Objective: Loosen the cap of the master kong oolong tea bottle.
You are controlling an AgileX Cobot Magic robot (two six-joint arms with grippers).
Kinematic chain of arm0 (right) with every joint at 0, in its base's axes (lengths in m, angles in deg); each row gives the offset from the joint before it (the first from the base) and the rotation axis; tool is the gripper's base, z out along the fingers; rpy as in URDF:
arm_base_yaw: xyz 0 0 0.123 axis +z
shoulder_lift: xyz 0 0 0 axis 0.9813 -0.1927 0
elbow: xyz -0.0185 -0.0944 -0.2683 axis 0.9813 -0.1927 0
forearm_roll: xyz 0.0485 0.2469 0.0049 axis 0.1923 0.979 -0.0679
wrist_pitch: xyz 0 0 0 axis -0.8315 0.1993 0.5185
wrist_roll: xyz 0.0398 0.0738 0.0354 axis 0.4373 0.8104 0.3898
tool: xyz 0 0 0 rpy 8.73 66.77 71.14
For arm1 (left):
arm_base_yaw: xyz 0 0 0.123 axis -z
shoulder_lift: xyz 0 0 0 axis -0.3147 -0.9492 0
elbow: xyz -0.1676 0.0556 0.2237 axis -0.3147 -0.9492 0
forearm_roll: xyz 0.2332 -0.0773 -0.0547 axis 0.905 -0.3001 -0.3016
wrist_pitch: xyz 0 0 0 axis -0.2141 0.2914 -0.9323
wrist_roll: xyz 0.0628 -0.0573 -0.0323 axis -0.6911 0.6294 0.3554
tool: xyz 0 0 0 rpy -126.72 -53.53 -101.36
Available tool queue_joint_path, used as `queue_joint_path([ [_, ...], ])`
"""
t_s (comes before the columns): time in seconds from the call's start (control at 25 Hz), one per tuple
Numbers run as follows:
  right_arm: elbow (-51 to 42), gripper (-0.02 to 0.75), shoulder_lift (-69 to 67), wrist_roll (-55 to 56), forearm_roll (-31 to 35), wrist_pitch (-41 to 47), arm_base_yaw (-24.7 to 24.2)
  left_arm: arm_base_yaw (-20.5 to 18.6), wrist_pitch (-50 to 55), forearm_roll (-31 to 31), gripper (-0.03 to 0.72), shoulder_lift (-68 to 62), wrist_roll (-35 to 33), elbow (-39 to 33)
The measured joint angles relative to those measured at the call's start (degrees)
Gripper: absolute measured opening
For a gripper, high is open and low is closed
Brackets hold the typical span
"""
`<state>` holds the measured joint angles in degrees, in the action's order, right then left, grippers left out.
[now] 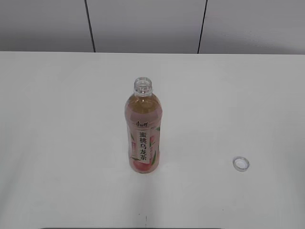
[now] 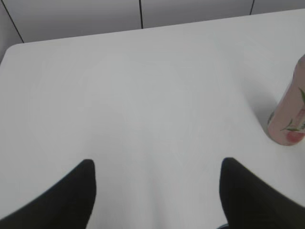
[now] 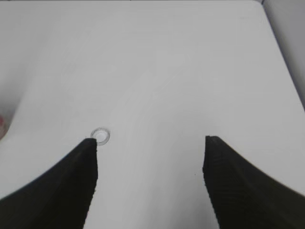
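Observation:
The master kong oolong tea bottle (image 1: 143, 130) stands upright in the middle of the white table, its neck open with no cap on it. Its lower part shows at the right edge of the left wrist view (image 2: 289, 116). The white cap (image 1: 241, 163) lies on the table to the bottle's right, open side up. It also shows in the right wrist view (image 3: 100, 135), just past the left fingertip. My left gripper (image 2: 157, 164) is open and empty above bare table, left of the bottle. My right gripper (image 3: 150, 141) is open and empty. Neither gripper shows in the exterior view.
The white table (image 1: 57, 119) ends at a grey panelled wall (image 1: 143, 24) at the back. The table's right edge shows in the right wrist view (image 3: 281, 57). The table's left corner shows in the left wrist view (image 2: 9, 50).

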<state>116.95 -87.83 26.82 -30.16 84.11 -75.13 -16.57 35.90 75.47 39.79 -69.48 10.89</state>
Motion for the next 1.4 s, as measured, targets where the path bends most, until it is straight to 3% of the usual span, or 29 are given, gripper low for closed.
queue_joint_path([
  [0.6,0.0,0.523,1.4,0.0,0.0,0.5,-1.7,0.9,0.0,0.0,0.470,1.1,0.0,0.0],
  [0.84,0.2,0.523,1.4,-0.1,-0.7,10.6,-1.7,0.9,0.1,0.0,0.468,4.3,0.0,0.0],
  [1.4,-0.6,0.523,1.4,-0.1,-3.6,10.5,-1.7,0.9,0.0,0.0,0.461,4.5,0.0,0.0],
])
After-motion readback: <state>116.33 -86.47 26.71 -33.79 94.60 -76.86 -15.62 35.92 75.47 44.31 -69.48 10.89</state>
